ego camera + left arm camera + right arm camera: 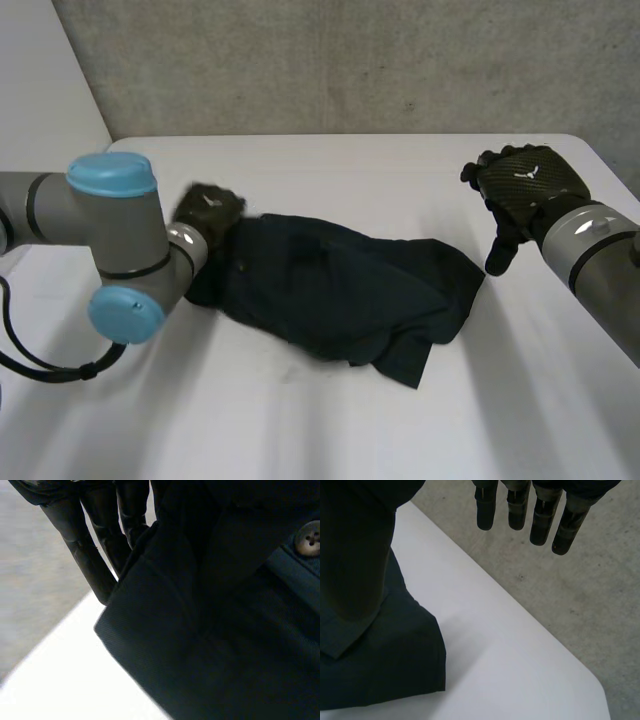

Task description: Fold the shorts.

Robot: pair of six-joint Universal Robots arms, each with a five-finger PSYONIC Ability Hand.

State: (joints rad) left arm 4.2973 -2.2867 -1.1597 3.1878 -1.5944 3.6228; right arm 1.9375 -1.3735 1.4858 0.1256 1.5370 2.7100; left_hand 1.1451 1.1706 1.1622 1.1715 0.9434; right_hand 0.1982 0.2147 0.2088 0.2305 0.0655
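Left robot hand (208,212) at shorts (340,295) waist end, long axis lying left-right

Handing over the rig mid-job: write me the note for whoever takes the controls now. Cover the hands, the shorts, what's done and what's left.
Left hand: at the left end of the shorts, near the waistband button; I cannot tell whether it has a grip.
Right hand: open, fingers straight, raised beside the shorts' right end, clear of the cloth.
Shorts: dark, rumpled in a heap across the middle of the table.
Done: no tidy fold is visible.
Left: probably spread the shorts flat, then fold them.
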